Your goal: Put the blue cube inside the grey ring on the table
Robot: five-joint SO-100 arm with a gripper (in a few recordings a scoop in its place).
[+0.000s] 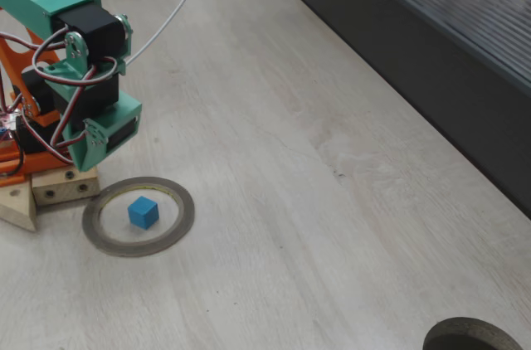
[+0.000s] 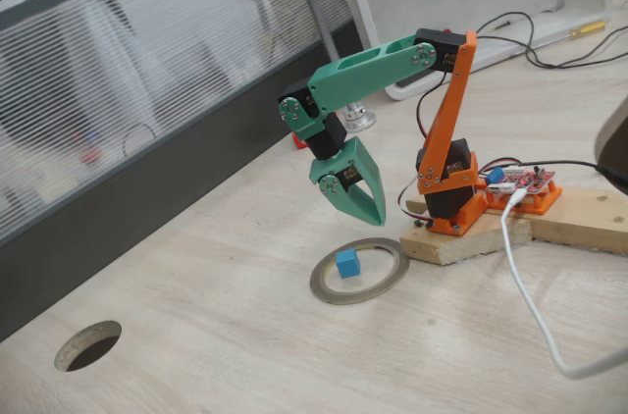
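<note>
One cube: the blue cube (image 1: pixel 143 212) sits flat on the table (image 1: pixel 315 201) inside the grey ring (image 1: pixel 184 219), apart from the band on all sides in both fixed views.
Cube position: a little off centre, nearer the far rim in a fixed view (image 2: pixel 346 263); it looks settled, not tilted.
Cube look: small, bright blue, plain matte faces, crisp edges; far smaller than the opening around it.
Ring look: thin flat grey band (image 2: pixel 385 282) with a faint yellowish inner edge, lying flat beside the wooden base block (image 2: pixel 461 240).
Gripper: green gripper (image 2: pixel 368 213) hangs above the far rim of the ring, tips down, clear of the cube.
Fingers: closed together to a point, grasping nothing.
Stage, as judged: placement appears done; the arm is already clear and at rest.
Doing it well: lift straight up before swinging back, so the tips do not clip the cube or drag the thin band.
Risk, as judged: the ring is light and loose; a brush from the fingertips could slide it off from around the cube.
Other items: white cable (image 2: pixel 530 306); a dark round hole (image 2: pixel 88 344) well away.
</note>
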